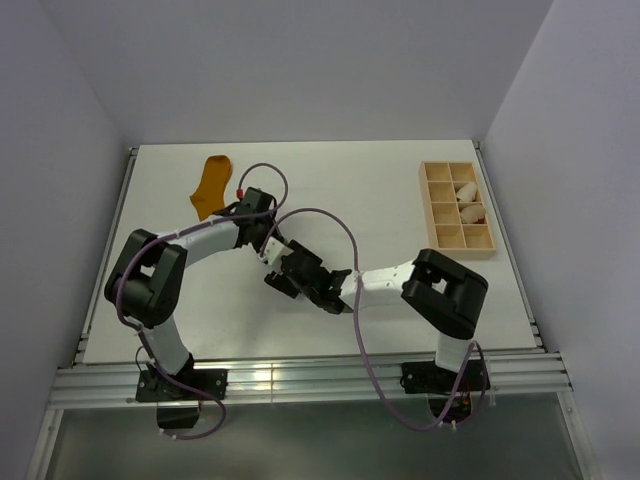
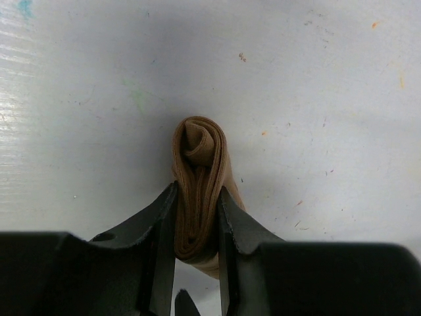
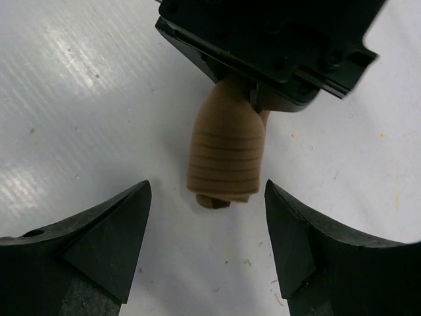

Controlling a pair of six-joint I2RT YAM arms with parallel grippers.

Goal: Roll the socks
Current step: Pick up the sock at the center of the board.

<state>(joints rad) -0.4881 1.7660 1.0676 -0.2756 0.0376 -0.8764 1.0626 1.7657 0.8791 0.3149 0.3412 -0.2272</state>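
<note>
Fingers (image 2: 161, 227) of the left gripper (image 2: 196, 224) are pictured clamped narrowly on the tan sock (image 2: 199, 158), which is wound into a tight roll near the middle of the table (image 1: 400, 290), slightly left of centre. Whether the roll rests on the surface or is held just clear of it cannot be told. The right gripper (image 3: 207, 191) is spread wide opposite, its fingers (image 3: 112, 230) either side of the roll's free end and touching nothing.

One sock is judged rolled, so about half the job appears done. The mustard sock (image 1: 211, 184) is seen lying flat and unrolled at the far left of the table, right beside the left arm. It is yet to be rolled, and the tan roll is yet to be put down.

A wooden tray (image 1: 478, 236) is set at the far right, with small white bundles (image 1: 466, 190) in some compartments. The two grippers are crowded close together, with purple cables (image 1: 352, 240) looped over them. Nothing is seen lying between them and the mustard sock.
</note>
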